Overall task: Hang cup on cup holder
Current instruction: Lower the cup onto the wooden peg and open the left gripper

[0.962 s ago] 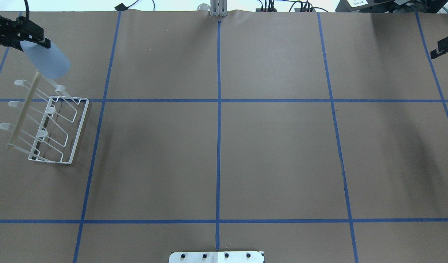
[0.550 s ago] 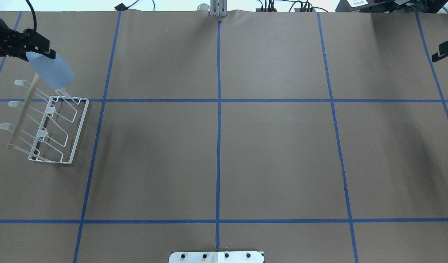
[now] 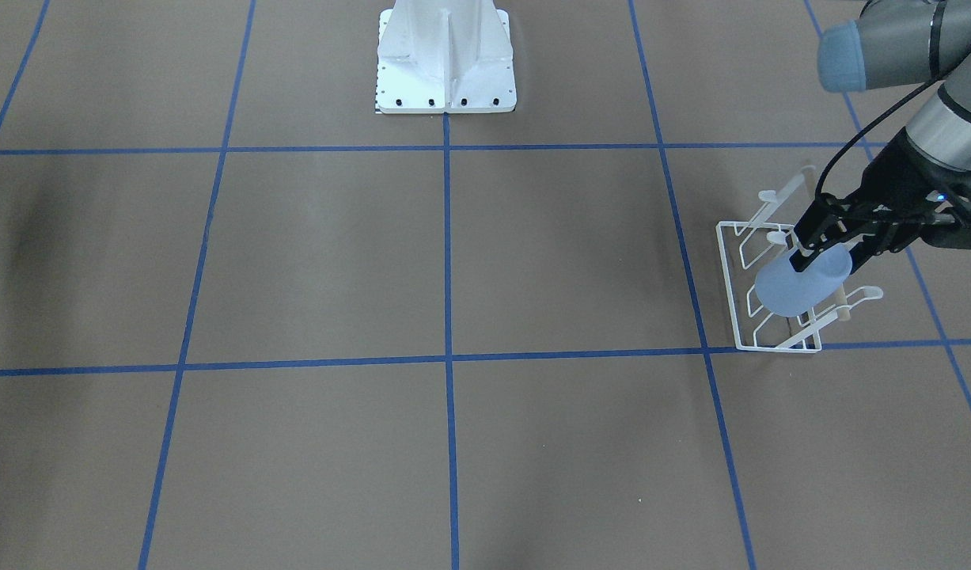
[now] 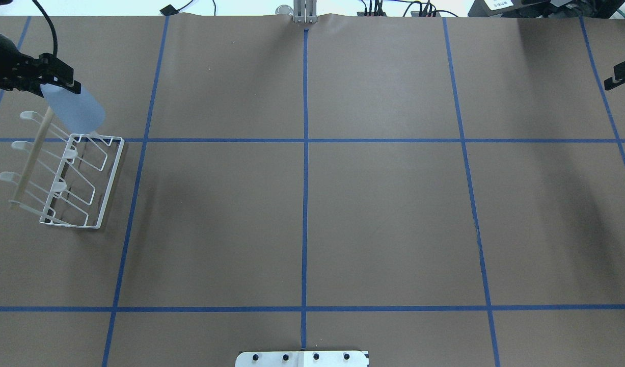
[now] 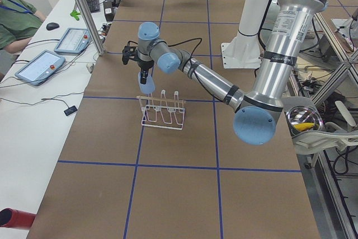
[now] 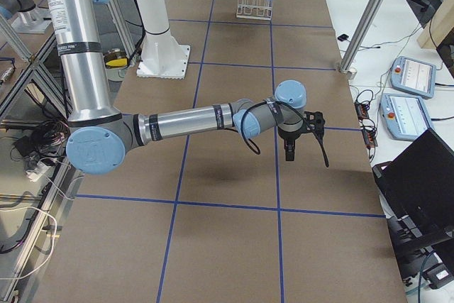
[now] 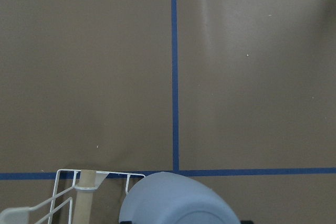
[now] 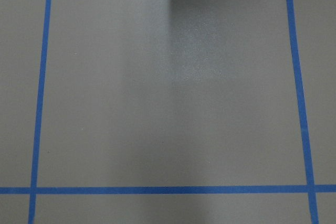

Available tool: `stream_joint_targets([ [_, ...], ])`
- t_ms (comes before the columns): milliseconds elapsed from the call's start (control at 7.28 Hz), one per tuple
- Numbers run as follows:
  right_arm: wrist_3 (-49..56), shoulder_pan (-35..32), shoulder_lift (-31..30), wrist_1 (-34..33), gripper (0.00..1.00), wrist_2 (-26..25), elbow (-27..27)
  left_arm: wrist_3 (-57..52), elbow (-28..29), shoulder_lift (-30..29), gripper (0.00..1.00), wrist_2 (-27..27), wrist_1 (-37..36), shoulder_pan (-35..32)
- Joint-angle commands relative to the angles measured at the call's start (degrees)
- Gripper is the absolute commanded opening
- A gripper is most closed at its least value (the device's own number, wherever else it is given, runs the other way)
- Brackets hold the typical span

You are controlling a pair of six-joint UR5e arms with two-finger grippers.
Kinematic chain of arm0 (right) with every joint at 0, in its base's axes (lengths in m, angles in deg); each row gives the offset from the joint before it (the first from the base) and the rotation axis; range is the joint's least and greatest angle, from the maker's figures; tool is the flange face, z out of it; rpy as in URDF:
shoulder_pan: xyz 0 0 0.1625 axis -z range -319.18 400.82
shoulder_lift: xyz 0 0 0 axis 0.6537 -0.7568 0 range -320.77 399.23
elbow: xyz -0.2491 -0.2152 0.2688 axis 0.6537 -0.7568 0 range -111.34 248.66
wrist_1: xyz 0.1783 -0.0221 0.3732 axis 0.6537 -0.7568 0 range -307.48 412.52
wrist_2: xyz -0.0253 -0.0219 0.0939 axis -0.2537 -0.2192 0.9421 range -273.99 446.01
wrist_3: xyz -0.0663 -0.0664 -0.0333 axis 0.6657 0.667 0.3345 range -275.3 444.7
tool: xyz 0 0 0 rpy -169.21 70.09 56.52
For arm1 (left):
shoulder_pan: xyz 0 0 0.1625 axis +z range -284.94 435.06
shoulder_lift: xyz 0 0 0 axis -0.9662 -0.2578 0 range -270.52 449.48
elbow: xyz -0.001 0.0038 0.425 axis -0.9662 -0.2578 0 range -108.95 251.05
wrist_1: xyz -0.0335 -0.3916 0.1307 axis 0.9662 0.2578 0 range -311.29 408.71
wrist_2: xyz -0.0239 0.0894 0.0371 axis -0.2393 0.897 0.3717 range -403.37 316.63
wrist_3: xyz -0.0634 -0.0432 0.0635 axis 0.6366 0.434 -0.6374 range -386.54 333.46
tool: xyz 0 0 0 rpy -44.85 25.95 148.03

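1. The table [image 4: 383,214] is covered in brown paper with a blue tape grid. All task activity sits at its 9 to 10 o'clock edge in the overhead view.
2. The left arm [image 5: 212,79] reaches out over the rack. The right arm [image 6: 184,118] stretches out low over bare paper, well apart from the work.
3. The cup holder [image 4: 111,181] stands at 9 o'clock on the table. Its wooden rod [image 4: 32,155] runs along the top, from 12 toward 6 o'clock. The five prongs that show are bare. The sixth, at the rack's 1 o'clock corner, is hidden behind the cup.
4. The cup [image 4: 75,109] is off the table, at the rack's 1 o'clock corner. It is tilted, with the narrow base in the grip and the wide rim pointing down toward that corner. This attitude suits lowering the mouth over a prong. Whether the prong has entered the mouth cannot be told. The interior does not show.
5. The left gripper [image 3: 829,255] is closed on the cup's base, one finger on each side. This leaves the rim free for the prong.
6. The right gripper [image 4: 618,77] sits at the table's 2 o'clock edge. Nothing shows in its grasp, and how far its fingers are parted cannot be told.
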Motion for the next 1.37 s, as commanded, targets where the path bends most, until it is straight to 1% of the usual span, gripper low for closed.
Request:
stream_joint_targets([
  [0,0.00,0.00,-0.07,0.01,1.00,-0.04,0.08,-0.03,0.13,1.36,0.00,-0.01,0.03,0.40],
  [137,0.00,0.00,-0.24,0.01,1.00,0.05,0.43,-0.03,0.04,1.63,0.00,-0.01,0.03,0.49],
  [275,0.00,0.00,-0.42,0.01,1.00,0.05,0.52,-0.03,-0.40,3.20,0.00,-0.10,0.38,0.49],
  [687,0.00,0.00,-0.51,0.01,1.00,0.05,0.52,-0.03,-6.79,9.43,0.00,-0.19,0.39,0.49],
  [962,0.00,0.00,-0.51,0.01,1.00,0.05,0.52,0.49,-7.78,10.07,0.00,-0.89,0.03,0.49],
  [1099,0.00,0.00,-0.51,0.01,1.00,0.05,0.52,0.58,-7.43,9.72,0.48,-1.59,0.03,0.49],
  [1237,0.00,0.00,-0.42,0.01,1.00,0.05,0.52,0.58,-7.43,9.72,0.48,-1.68,0.03,0.49],
])
